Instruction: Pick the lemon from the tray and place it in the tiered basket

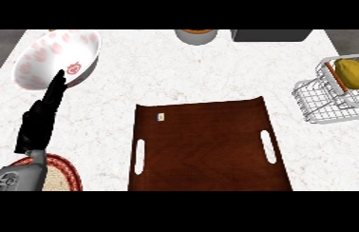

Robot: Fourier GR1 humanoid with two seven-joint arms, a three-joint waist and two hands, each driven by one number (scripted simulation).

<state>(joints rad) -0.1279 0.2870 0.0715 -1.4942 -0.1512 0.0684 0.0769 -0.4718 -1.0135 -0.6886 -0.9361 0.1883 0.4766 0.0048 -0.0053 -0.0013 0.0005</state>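
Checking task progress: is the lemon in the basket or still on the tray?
In the basket: the lemon sits in its upper tier; the tray is bare.

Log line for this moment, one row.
lemon: in basket | tray: bare | left hand: open, by bowl | right hand: out of view

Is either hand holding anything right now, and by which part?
Nothing is held. The left hand is open with straight fingers; the right hand is out of view. The lemon lies in the basket.
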